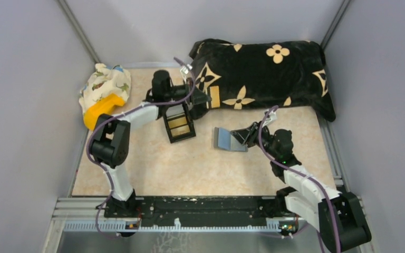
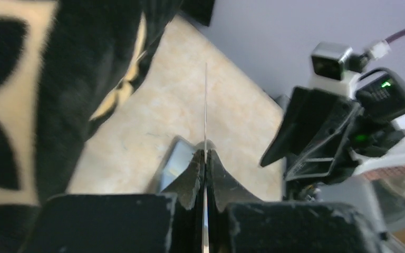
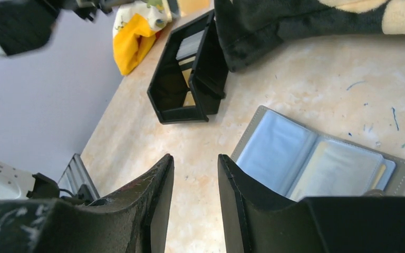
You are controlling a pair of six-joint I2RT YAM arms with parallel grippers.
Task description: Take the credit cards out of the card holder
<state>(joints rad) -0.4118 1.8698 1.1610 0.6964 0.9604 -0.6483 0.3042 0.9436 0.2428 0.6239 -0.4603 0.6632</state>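
Beige mottled table (image 1: 190, 168): the open grey card holder (image 3: 321, 163) lies just beside your right pincer (image 3: 195, 158), half-open with a card still in one pocket, while your left pincer (image 2: 205, 154) pinches a thin card (image 2: 205, 95) edge-on.

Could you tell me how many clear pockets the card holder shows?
2: one pocket nearer the black box, another pocket beside it; the right gripper may hide others.

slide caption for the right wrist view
Right pincer open beside the unfolded card holder, its clear sleeves facing up.
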